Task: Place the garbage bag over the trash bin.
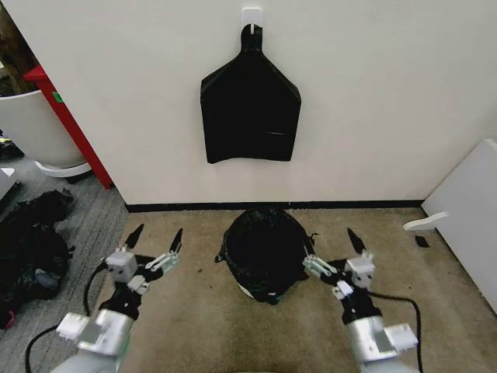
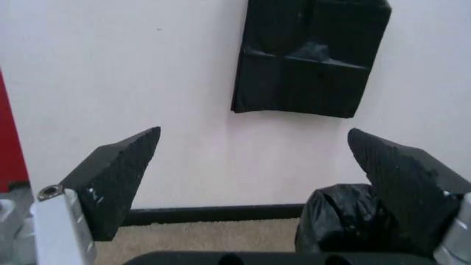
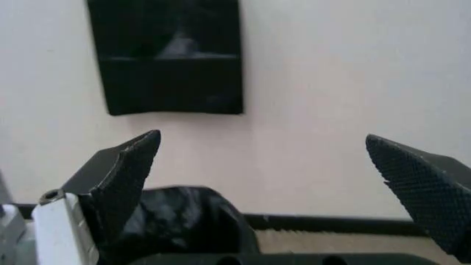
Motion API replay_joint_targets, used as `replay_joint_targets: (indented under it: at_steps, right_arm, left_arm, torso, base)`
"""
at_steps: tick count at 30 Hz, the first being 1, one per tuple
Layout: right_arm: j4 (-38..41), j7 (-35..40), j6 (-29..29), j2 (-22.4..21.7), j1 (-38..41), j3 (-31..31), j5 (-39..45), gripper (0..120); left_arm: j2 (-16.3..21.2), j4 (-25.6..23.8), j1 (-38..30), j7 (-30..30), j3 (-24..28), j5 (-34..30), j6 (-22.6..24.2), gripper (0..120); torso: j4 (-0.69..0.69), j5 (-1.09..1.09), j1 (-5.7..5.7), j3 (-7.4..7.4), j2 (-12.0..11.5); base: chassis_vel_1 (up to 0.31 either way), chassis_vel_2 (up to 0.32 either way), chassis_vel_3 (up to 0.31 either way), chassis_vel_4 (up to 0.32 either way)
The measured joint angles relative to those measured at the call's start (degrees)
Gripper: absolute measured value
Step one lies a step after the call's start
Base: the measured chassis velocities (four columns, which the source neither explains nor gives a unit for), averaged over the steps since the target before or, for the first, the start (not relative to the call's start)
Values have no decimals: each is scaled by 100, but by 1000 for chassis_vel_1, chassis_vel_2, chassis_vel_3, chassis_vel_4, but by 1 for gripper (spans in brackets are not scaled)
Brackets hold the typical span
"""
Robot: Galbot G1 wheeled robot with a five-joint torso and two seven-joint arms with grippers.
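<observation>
Left pincer [image 1: 155, 237]: your left arm sat lowest at the left of the head view, its pincer released, the two dark fingertips spread well apart and holding nothing; it stood left of the bin, apart from it, over the carpet [image 1: 194, 311]
Right pincer [image 1: 332, 245]: your right arm mirrored it on the right, pincer also released and empty; its inner finger came just beside the bag's right edge, and you could not tell whether it touched
Garbage bag [image 1: 264, 249]: glossy, crinkly black plastic was draped over the bin, covering its top and most of its sides; it lay between your two pincers, close to the wall
Trash bin [image 1: 260, 294]: you could see just a sliver of white at the lower front, under the bag's hem; it stood on the carpet
Left wrist view: your spread fingers [image 2: 114, 179] framed the wall, with the bagged bin [image 2: 342, 221] low beside one fingertip
Right wrist view: the wide-open fingers [image 3: 121, 176] likewise framed the wall, the black plastic [image 3: 184, 218] next to one fingertip
Hanging bag bunch [image 1: 250, 109]: a flat black bundle, pinched to a narrow neck, hung from a white hook [image 1: 251, 15] on the wall [image 1: 373, 101] above the bin
Far left: a large white tub [image 1: 31, 128], a red edge [image 1: 70, 124] and a dark heap [image 1: 31, 249] on the grey floor
</observation>
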Motion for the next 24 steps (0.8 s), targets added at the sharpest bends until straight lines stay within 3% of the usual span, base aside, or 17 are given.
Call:
replay_joint_targets:
  at_steps: [7, 24]
  right_arm:
    - [124, 73, 209, 84, -392, 167, 289, 100]
    - [204, 189, 540, 135, -809, 277, 268, 100]
  left_arm:
    - [-228, -250, 535, -32, 36, 278, -213, 100]
    - [-417, -630, 942, -299, 274, 510, -44, 100]
  torso:
    - [1, 0, 0, 1, 0]
    - [0, 1, 0, 1, 0]
  base:
    - [0, 0, 0, 0]
    - [0, 0, 0, 0]
